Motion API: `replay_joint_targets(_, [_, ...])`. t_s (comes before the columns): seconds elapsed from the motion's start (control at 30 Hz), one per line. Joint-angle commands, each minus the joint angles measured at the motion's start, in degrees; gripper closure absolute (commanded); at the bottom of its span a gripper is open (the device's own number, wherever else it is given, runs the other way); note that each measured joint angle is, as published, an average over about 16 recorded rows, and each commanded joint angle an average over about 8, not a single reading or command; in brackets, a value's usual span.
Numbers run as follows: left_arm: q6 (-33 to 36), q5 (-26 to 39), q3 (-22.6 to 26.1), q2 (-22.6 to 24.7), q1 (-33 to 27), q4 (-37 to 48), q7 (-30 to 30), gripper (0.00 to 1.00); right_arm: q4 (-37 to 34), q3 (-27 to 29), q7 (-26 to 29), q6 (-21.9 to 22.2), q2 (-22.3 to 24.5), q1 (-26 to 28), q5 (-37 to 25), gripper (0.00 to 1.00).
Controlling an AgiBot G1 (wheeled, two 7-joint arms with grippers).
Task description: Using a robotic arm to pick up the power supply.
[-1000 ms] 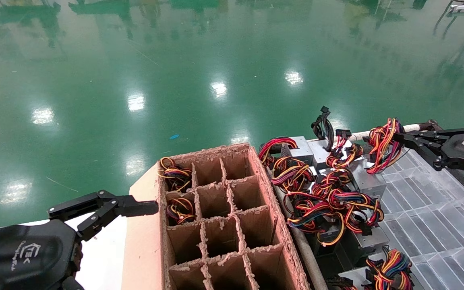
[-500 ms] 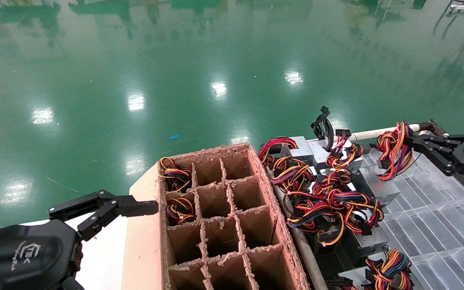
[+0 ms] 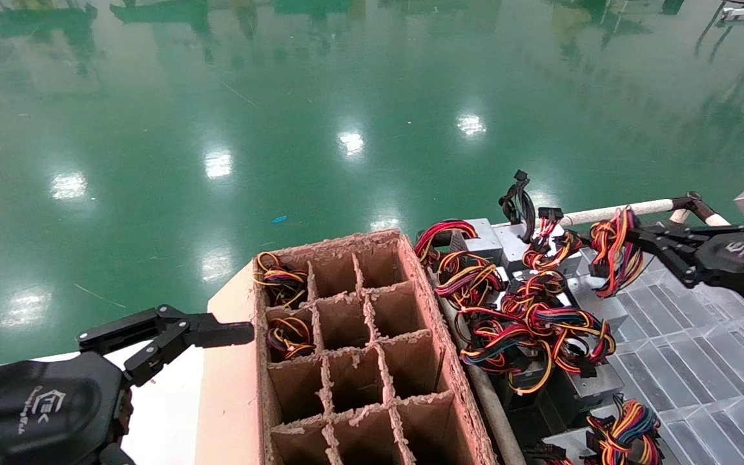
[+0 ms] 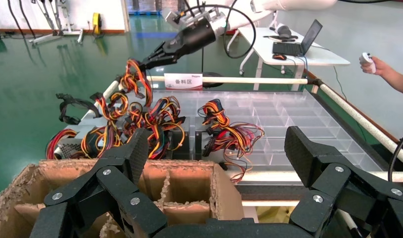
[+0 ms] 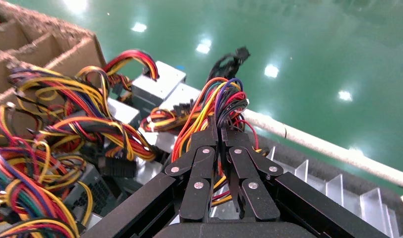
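Where the grip falls: right gripper (image 3: pixel 640 237) has its fingers pinched on the wire bundle (image 5: pixel 220 111) of the power supply (image 3: pixel 595 303), not on its metal box.
Power supply: at the far right end of the pile of units, on the clear tray (image 3: pixel 688 342); whether the box has left the tray cannot be told.
Step in hand, judged: lowering by the harness to let go; set down slowly and straight, so the looped wires neither slip through the jaws nor snag the neighbouring bundles (image 3: pixel 527 329).
Left gripper (image 3: pixel 172 336): jaws spread, idle beside the cardboard divider box (image 3: pixel 359 349).
Surface: compartmented clear tray with a white rail (image 3: pixel 611 211) along its far edge.
Room: glossy green floor (image 3: pixel 281 116); a desk with a laptop (image 4: pixel 296 42) behind, in the left wrist view.
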Motion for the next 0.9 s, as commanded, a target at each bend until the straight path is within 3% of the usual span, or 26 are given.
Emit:
replay_joint_targets(0.03, [0.0, 0.0, 0.0, 0.0, 0.0, 0.0, 0.0, 0.0, -0.03, -0.03, 0.08, 0.91, -0.49, -0.37, -0.04, 0.76])
replay_joint_targets(0.2, [-0.01, -0.02, 0.0, 0.0, 0.01, 0.01, 0.0, 0.0, 0.13, 0.06, 0.3, 1.69, -0.9, -0.79, 0.1, 0.15])
replay_joint_targets(0.27, [-0.01, -0.02, 0.0, 0.0, 0.01, 0.01, 0.0, 0.0, 0.18, 0.1, 0.36, 1.92, -0.98, -0.86, 0.17, 0.01])
replay_joint_targets(0.9, [-0.01, -0.04, 0.01, 0.0, 0.01, 0.03, 0.01, 0.0, 1.1, -0.32, 1.95, 0.6, -0.64, 1.17, -0.41, 0.0])
